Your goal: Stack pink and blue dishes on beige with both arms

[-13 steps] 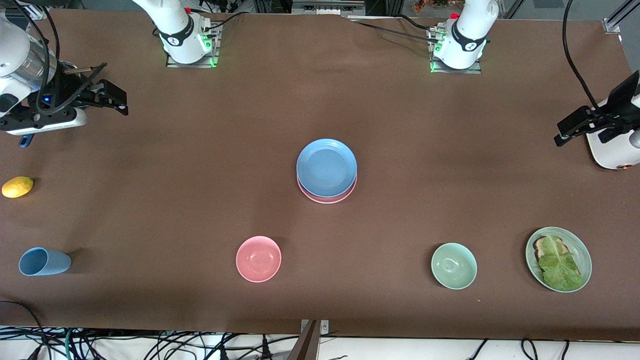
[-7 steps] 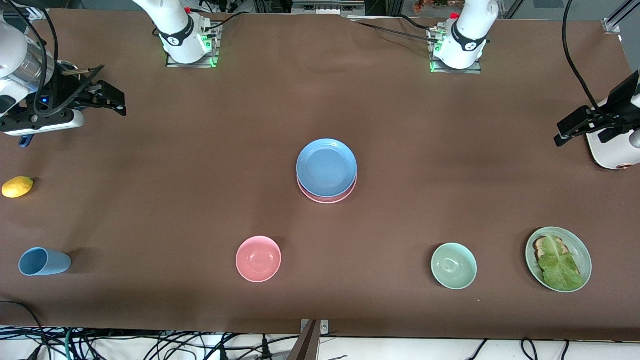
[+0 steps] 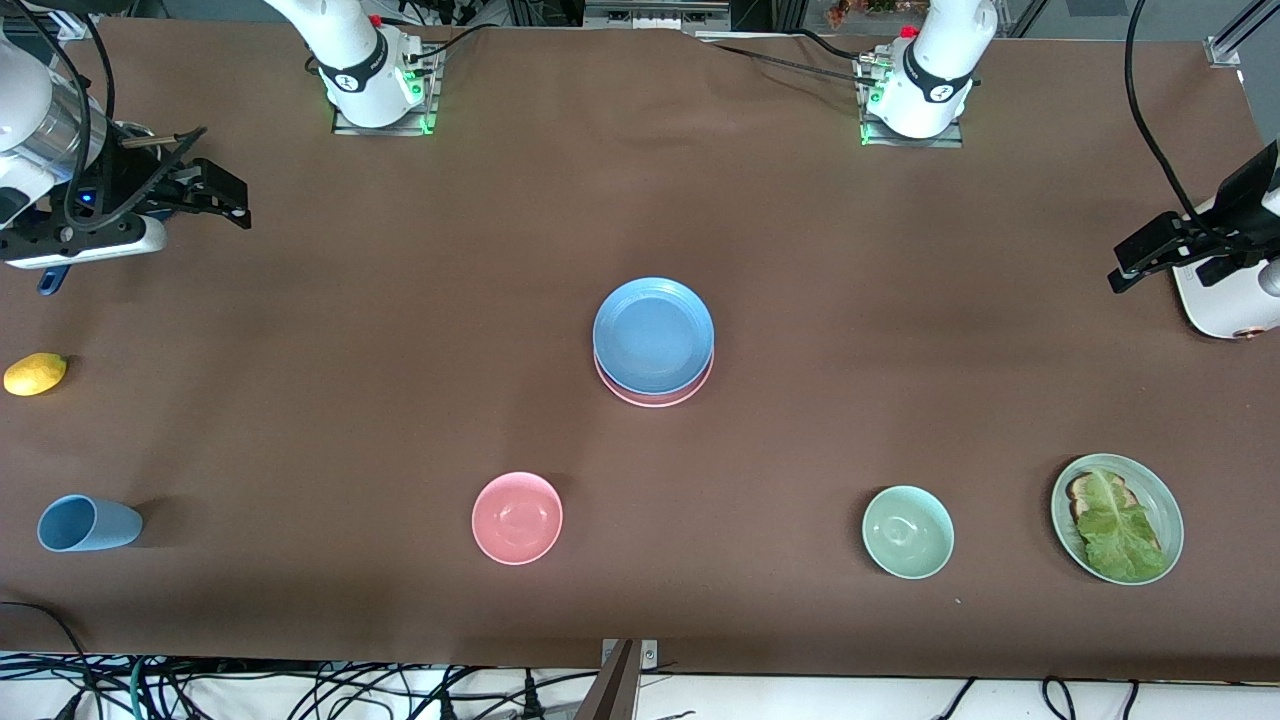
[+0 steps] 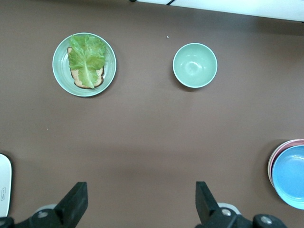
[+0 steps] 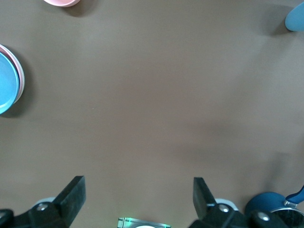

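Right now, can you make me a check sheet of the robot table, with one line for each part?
Surface: brown table, nothing spilled.
Job's things: blue plate on pink plate, stacked mid-table; beige plate under them not visible.
Clutter: pink bowl, green bowl, lettuce plate, blue cup, lemon.
Grippers: left tool open, over bare table at the left arm's end; right tool open, over bare table at the right arm's end; neither holds anything.
Cables: black cables tangled under the table's near edge.
Surroundings: metal frame along the arms' side.
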`<state>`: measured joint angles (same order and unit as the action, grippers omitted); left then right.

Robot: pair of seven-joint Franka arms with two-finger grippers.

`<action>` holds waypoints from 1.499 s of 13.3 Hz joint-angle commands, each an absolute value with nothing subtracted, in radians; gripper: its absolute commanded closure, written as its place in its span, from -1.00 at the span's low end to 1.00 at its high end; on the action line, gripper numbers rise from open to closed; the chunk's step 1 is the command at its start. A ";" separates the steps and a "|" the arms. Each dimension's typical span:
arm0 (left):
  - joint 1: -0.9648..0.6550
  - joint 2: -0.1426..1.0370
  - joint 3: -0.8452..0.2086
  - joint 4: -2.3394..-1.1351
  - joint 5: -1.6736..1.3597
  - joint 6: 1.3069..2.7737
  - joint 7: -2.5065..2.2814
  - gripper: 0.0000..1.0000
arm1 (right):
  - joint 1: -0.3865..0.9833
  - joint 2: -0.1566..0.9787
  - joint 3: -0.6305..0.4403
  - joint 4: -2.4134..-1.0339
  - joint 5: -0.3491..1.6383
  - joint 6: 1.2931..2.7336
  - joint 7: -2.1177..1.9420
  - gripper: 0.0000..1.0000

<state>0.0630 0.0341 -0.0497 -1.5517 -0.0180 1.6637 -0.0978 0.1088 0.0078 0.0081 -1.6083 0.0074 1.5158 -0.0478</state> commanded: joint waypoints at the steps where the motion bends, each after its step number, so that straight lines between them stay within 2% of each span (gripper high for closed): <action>1: 0.055 0.048 -0.041 -1.523 -0.046 1.655 -0.095 -1.00 | 0.101 -0.014 0.012 -1.615 0.003 1.503 -0.060 -1.00; 20: 0.055 0.048 -0.041 -1.523 -0.046 1.655 -0.094 -1.00 | 0.101 -0.006 0.012 -1.591 -0.002 1.502 -0.061 -1.00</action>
